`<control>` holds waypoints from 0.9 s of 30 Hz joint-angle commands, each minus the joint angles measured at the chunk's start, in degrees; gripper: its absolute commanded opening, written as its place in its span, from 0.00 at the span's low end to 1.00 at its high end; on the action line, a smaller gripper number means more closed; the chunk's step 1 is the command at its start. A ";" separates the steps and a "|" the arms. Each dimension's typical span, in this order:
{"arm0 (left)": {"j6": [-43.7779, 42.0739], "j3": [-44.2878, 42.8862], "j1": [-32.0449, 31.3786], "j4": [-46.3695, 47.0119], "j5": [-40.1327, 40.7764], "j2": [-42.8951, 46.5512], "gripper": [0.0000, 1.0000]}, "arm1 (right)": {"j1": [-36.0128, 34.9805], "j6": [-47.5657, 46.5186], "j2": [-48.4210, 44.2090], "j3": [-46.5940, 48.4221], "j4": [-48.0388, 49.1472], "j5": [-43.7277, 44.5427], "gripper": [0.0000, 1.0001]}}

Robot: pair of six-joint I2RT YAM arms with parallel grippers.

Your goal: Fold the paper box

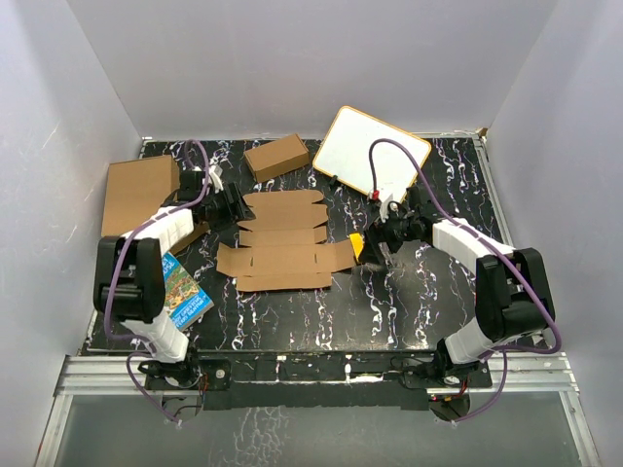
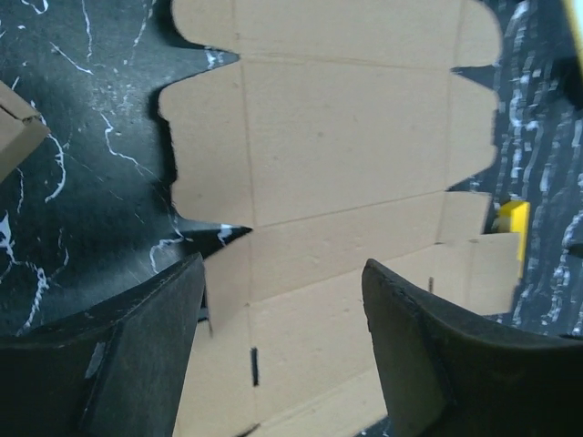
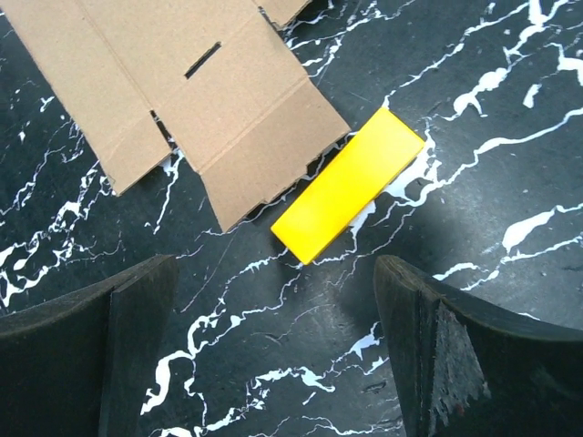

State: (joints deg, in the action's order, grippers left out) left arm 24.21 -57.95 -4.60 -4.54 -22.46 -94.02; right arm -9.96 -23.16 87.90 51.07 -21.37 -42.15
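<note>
Plain white walls (image 1: 292,58) close round a black bench (image 1: 389,311) veined in white. The paper box (image 1: 282,243) lies unfolded and flat at the bench's middle. The left end effector (image 2: 284,273) hangs spread over its left side. The right end effector (image 3: 273,273), also spread, hovers above bare bench near a yellow block (image 3: 349,182) just beside the box's right flap. A blue booklet (image 1: 185,290) lies far left, its print too small to read.

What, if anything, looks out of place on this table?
A yellow block lies against the right-side flap of the flat cardboard box, unrelated to folding and possibly in the way. Nothing looks damaged.
</note>
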 commanded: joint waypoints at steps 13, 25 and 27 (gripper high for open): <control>-4.16 -8.96 3.27 1.19 -5.06 -16.61 0.50 | 3.26 -4.34 0.89 1.00 -0.50 -9.01 0.97; -0.75 2.71 4.60 23.46 -14.49 -10.32 0.00 | 4.29 -6.31 1.89 3.76 -5.05 -16.20 0.94; 0.58 8.48 4.94 31.05 -13.84 -4.90 0.00 | 4.25 -6.80 2.00 5.66 -6.97 -18.65 0.93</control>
State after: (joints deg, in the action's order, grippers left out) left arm 23.05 -58.08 -0.80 12.49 -34.39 -108.77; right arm -5.91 -27.29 89.52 51.57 -26.72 -53.54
